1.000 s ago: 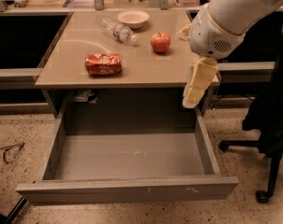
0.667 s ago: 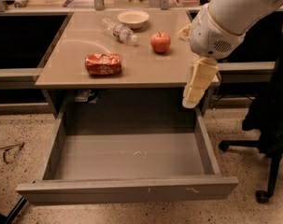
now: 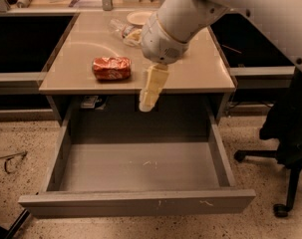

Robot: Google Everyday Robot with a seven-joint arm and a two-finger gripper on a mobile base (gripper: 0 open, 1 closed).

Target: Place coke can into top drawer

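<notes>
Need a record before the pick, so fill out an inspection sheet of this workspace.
Surface: tan table, can and clutter on it.
Job's things: coke can lying on its side near the front edge; top drawer pulled open, nothing seen inside.
Clutter: clear bottle and pale bowl at the back.
Grippers: pincer hangs at the table's front edge, right of the can, apart from it, above the drawer.
Cables: thin dark loop on the floor, left; possibly a cable.
Surroundings: speckled floor; office chair at right.
</notes>
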